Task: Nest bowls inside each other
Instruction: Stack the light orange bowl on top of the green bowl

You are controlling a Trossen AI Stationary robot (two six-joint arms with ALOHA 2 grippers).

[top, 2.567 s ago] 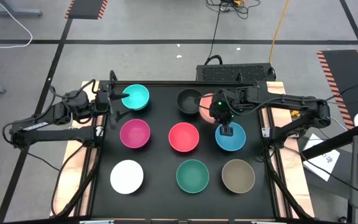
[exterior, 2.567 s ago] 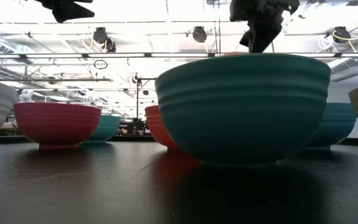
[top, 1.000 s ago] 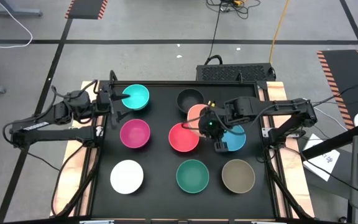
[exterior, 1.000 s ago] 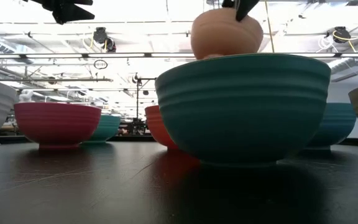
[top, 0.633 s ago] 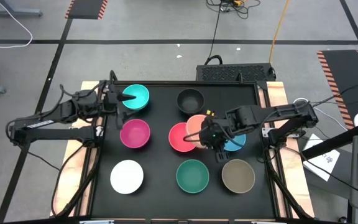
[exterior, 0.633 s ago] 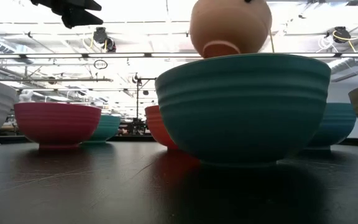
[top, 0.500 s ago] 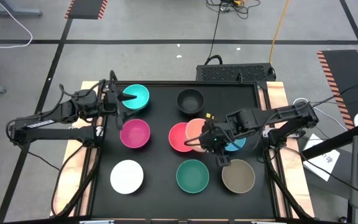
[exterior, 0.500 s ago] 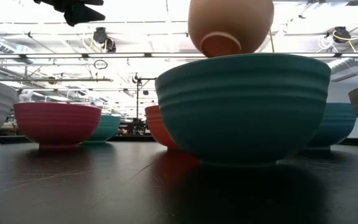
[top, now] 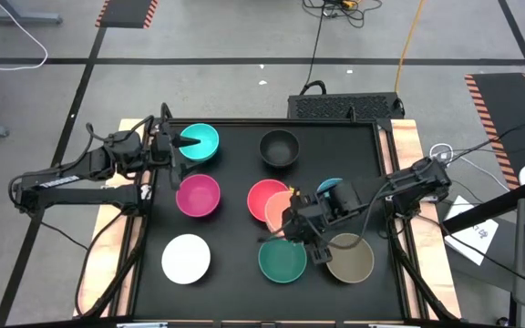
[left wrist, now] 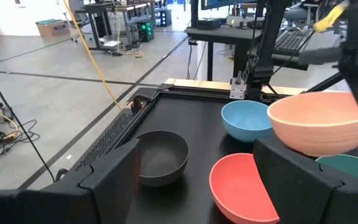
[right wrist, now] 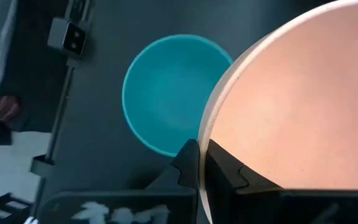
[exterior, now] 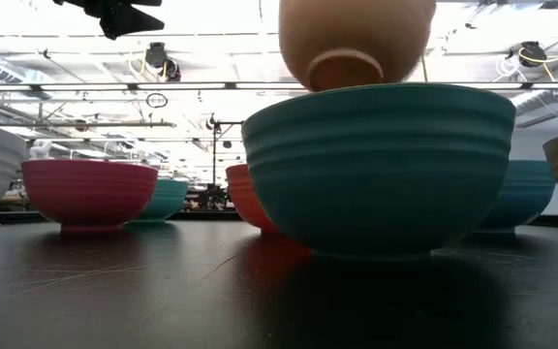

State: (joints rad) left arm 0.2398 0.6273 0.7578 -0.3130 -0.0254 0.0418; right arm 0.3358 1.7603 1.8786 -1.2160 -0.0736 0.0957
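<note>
My right gripper (top: 297, 223) is shut on the peach bowl (top: 281, 208) and holds it in the air, between the red bowl (top: 262, 196) and the green bowl (top: 283, 259). In the low view the peach bowl (exterior: 356, 39) hangs above the green bowl (exterior: 381, 165). The blue bowl (top: 331, 188) is partly hidden by the arm. The cyan (top: 200, 141), black (top: 279, 148), magenta (top: 198, 195), white (top: 186, 258) and taupe (top: 350, 257) bowls stand on their bases on the mat. My left gripper (top: 184, 143) is open above the cyan bowl's left side. My right gripper pinches the peach bowl's rim (right wrist: 207, 140), with one finger (right wrist: 190, 163) outside the wall and the other finger (right wrist: 229, 171) inside. It comes at the bowl from above, on the side nearest the table's near right. The bowl is lifted clear, mouth up.
The bowls stand in three rows on a black mat (top: 235, 228) with a raised frame around it. Bare mat shows between the rows. A black box (top: 344, 106) sits behind the far edge. Cables lie on the floor beyond the table.
My right gripper has carried the peach bowl toward the table's near edge and a little to the left. It has gone from beside the black bowl, past the red and blue bowls, to above the green bowl's far rim. The gripper has stayed shut on it.
</note>
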